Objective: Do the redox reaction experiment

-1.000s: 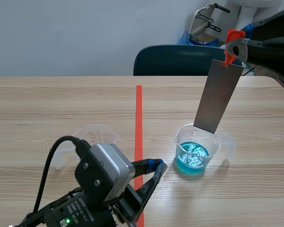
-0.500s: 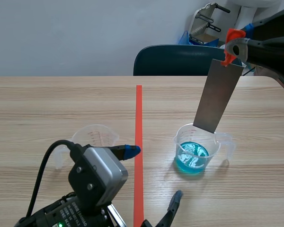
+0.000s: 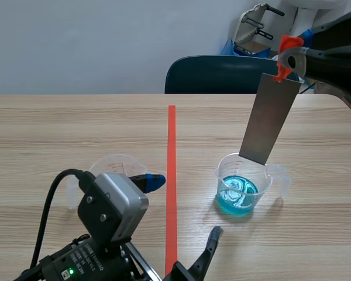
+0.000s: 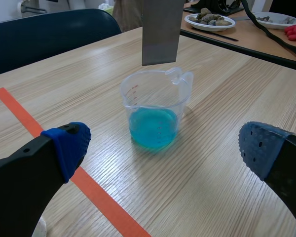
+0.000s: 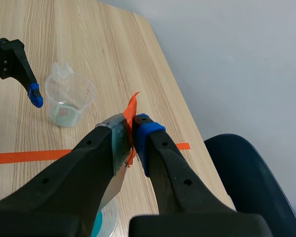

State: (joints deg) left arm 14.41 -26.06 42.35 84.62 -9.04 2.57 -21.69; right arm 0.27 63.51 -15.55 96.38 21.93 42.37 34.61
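A clear beaker [image 3: 242, 186] with blue liquid stands on the table right of the red tape line. A grey metal strip [image 3: 269, 119] hangs tilted over it, its lower edge at the beaker's rim. My right gripper [image 3: 287, 57] is shut on the strip's top end, where an orange tab shows; in the right wrist view the strip [image 5: 119, 144] sits pinched in that gripper [image 5: 133, 129]. My left gripper [image 3: 184, 209] stands open low at the front, nothing between its fingers. In the left wrist view the blue beaker [image 4: 155, 106] stands ahead of the left gripper [image 4: 163, 148], under the strip [image 4: 162, 28].
A clear beaker [image 3: 113, 169] with a little pale liquid stands left of the tape line, just behind the left gripper's blue-tipped finger; the right wrist view shows this beaker [image 5: 69, 98] too. A dark blue chair [image 3: 222, 74] stands behind the table's far edge. Another table with dishes [image 4: 208, 19] lies beyond.
My left gripper has opened wide from shut and drawn back slightly to the left. The right arm and the strip have not moved.
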